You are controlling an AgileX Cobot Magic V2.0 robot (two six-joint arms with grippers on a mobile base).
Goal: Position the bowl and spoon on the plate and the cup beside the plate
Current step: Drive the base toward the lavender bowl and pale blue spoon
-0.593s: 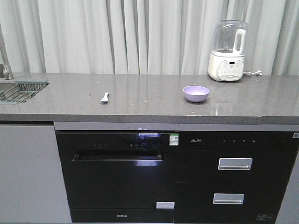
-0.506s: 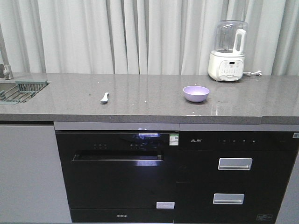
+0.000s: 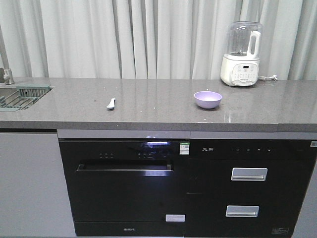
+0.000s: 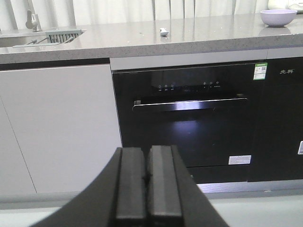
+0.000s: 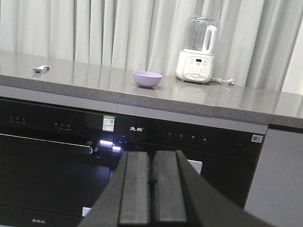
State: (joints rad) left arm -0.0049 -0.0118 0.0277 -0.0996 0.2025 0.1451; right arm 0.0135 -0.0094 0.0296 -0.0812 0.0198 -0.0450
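Observation:
The lavender bowl [image 3: 208, 99] stands on the grey counter [image 3: 158, 111], right of centre; it also shows as the bowl [image 4: 278, 17] and the bowl [image 5: 147, 78] in the wrist views. The pale spoon [image 3: 111, 103] lies on the counter left of centre, seen too as the spoon [image 4: 164, 32] and the spoon [image 5: 40, 69]. No plate or cup is in view. My left gripper [image 4: 147, 182] hangs low in front of the cabinets, shut and empty. My right gripper [image 5: 152, 184] is also low, before the drawer front, shut with nothing in it. Neither shows in the front view.
A white blender [image 3: 241, 49] stands at the counter's back right. A sink with a green rack [image 3: 22, 95] is at the left end, with a tap [image 4: 32, 19]. Below are a black oven [image 3: 124, 186] and drawers [image 3: 247, 188]. Curtains hang behind.

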